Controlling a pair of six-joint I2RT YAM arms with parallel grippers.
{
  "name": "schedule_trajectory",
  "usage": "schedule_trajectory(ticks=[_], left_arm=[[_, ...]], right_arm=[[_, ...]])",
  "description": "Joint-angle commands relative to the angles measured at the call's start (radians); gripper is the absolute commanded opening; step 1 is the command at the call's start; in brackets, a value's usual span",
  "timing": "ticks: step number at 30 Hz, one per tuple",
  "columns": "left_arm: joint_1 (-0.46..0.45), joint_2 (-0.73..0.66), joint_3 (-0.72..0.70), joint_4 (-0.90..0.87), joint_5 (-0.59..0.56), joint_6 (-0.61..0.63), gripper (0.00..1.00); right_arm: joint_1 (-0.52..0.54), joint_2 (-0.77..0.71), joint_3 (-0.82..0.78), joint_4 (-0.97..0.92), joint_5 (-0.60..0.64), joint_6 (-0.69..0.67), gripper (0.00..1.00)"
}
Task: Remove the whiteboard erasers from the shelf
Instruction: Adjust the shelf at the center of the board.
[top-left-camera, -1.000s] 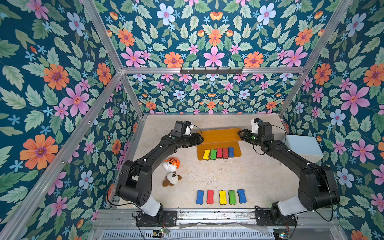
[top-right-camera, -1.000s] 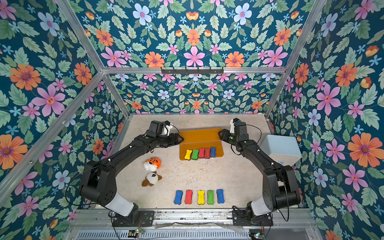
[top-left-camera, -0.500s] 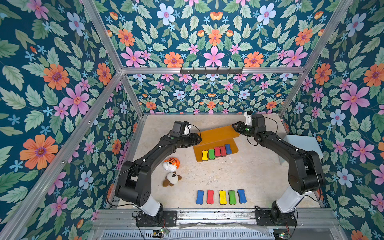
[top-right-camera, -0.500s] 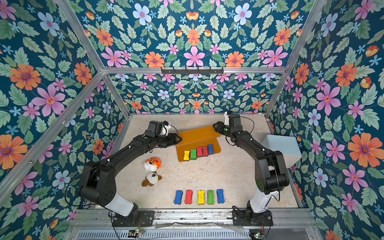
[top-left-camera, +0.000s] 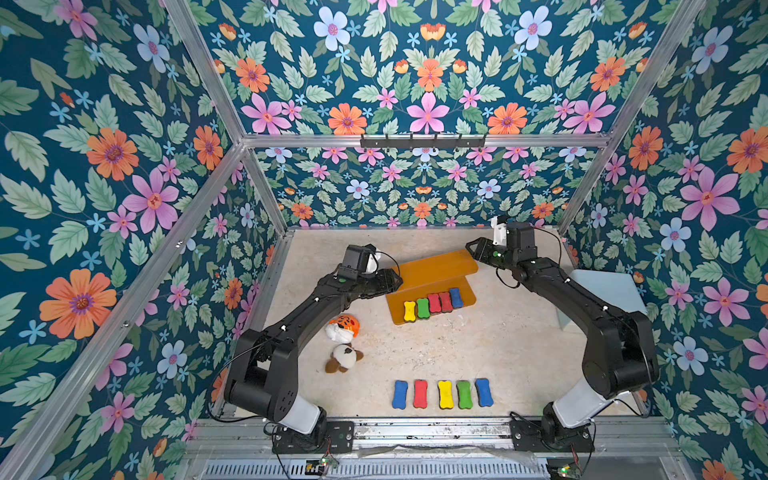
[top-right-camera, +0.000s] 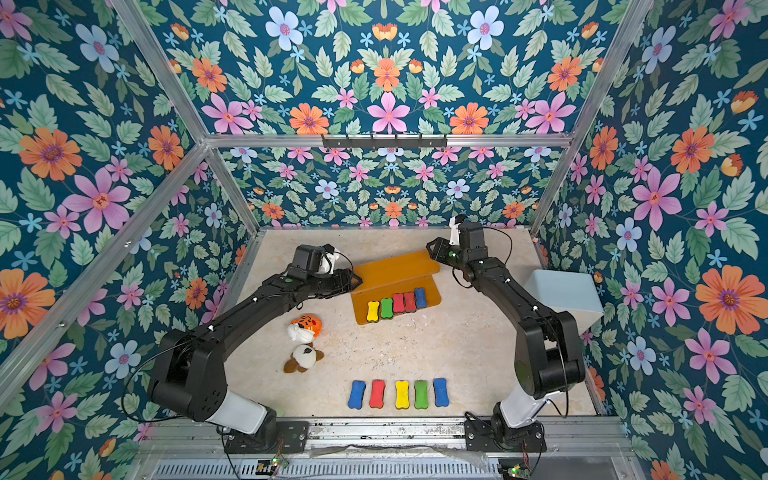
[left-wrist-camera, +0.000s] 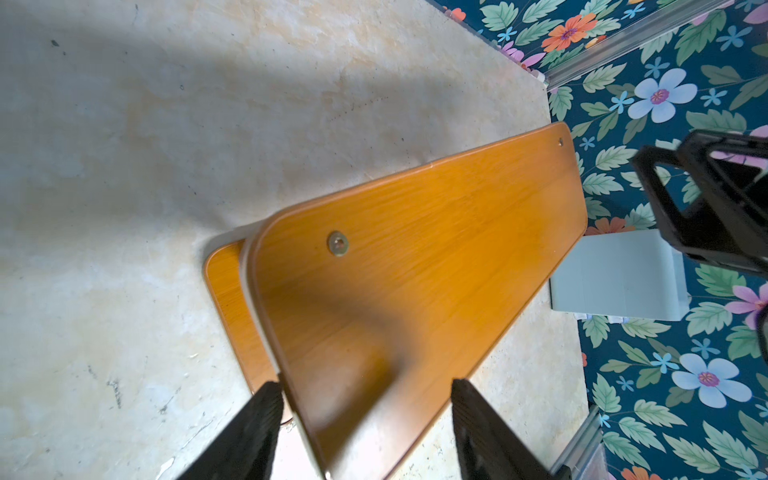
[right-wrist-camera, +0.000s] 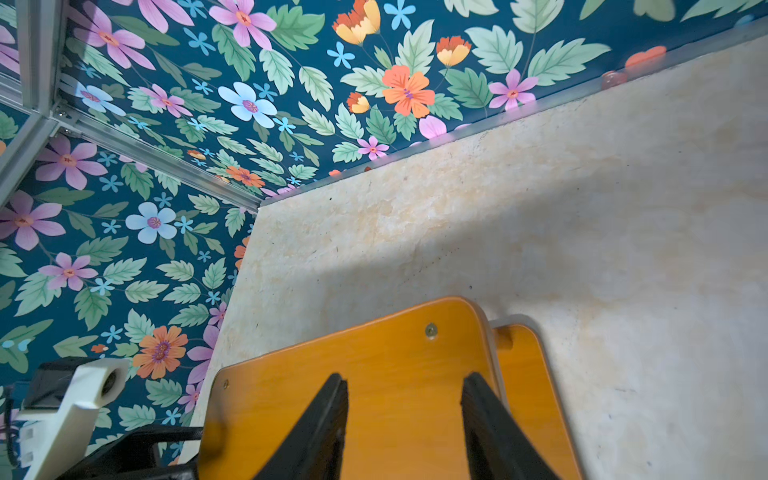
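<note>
- Left wrist view: left pincer (left-wrist-camera: 365, 384) half-open, straddling one shelf (left-wrist-camera: 415, 249) end, apparently bracing it;
- right pincer (right-wrist-camera: 404, 376) half-open, empty, over opposite end;
- five whiteboard erasers (top-left-camera: 432, 303) on lower tier; eraser row (top-left-camera: 442, 393) on bench (top-left-camera: 498, 345).

Both top views are bright, evenly lit and sharp. In the wrist views, broad soft shadows cross the pale worktop (left-wrist-camera: 124, 166). A dark shadow lies on the glossy shelf (left-wrist-camera: 457, 232), whose near end looks a little blurred.
</note>
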Motion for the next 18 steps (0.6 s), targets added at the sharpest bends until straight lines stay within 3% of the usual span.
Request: schedule_trajectory(ticks=[1, 10, 18], left_arm=[[0.000, -0.021, -0.012, 0.014, -0.003, 0.010, 0.69], [0.001, -0.056, -0.052, 0.019, 0.009, 0.016, 0.70], [0.002, -0.064, -0.066, 0.025, 0.016, 0.021, 0.71]], right_arm=[[0.003, -0.069, -0.066, 0.010, 0.026, 0.013, 0.50], [0.058, -0.266, -0.346, 0.108, 0.038, 0.101, 0.50], [0.070, -0.245, -0.412, 0.192, 0.003, 0.136, 0.48]])
